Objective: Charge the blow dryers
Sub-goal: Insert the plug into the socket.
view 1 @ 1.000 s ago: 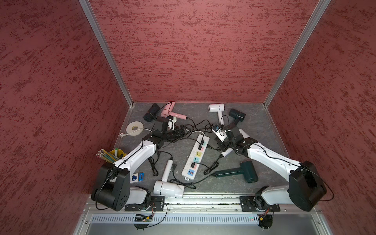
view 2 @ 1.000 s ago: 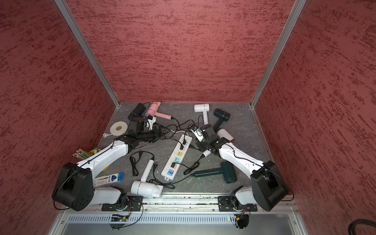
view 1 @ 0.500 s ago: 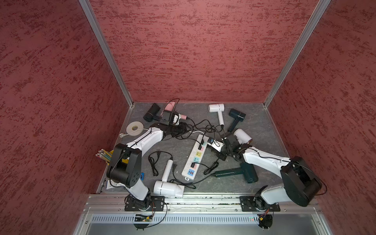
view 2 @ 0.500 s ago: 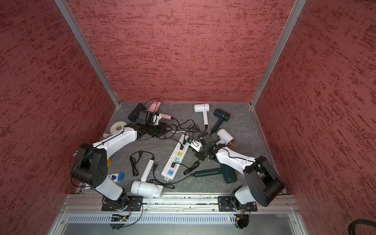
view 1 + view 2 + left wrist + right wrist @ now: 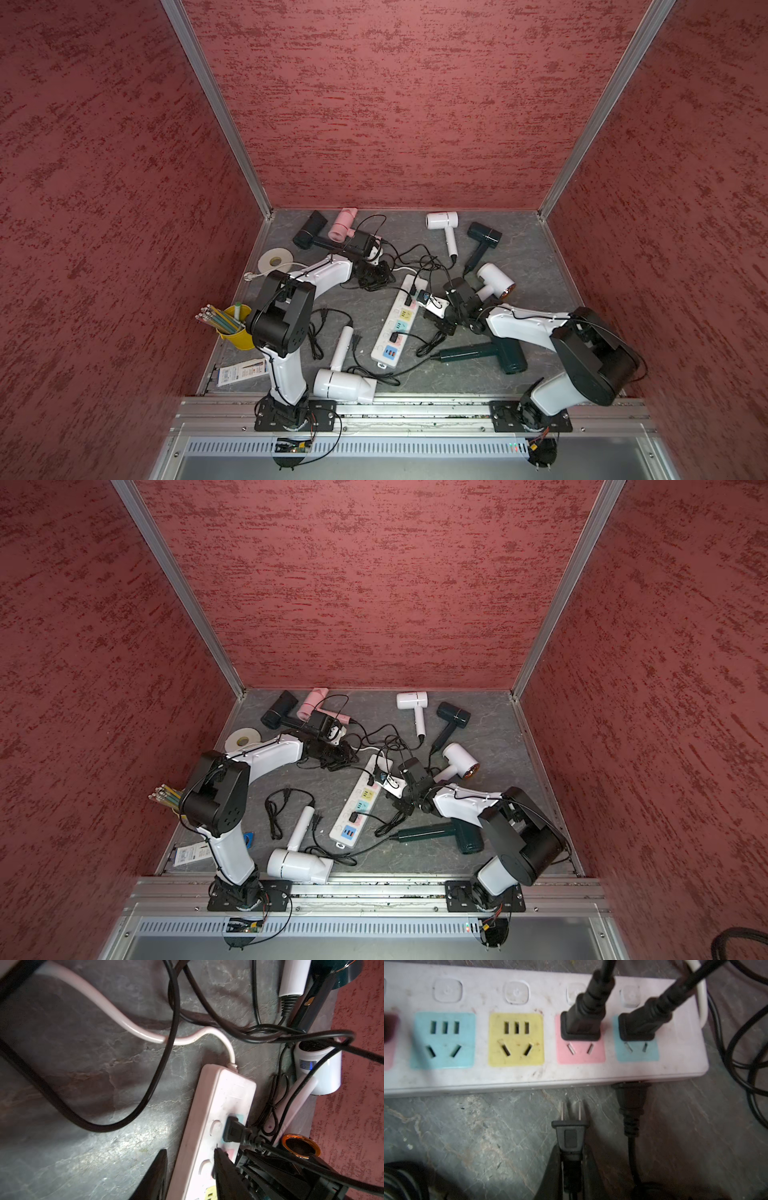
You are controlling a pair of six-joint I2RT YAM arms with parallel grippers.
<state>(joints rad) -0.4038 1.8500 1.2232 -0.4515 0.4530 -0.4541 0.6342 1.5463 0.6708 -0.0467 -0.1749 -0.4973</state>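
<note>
Several blow dryers lie around the white power strip: black, pink, white, navy, white with a glowing nozzle, dark green, white. My right gripper is shut on a black plug. Its prongs point at the power strip, just short of the pink socket. Two plugs sit in the end sockets. My left gripper stands with its jaws apart astride the long edge of the power strip.
Black cords tangle across the grey floor behind and beside the strip. A yellow cup of pencils, a tape roll and a leaflet lie along the left wall. Red walls close in three sides.
My left gripper came down near the strip's far end, and its jaws narrowed. My right gripper brought the plug closer to the strip.
</note>
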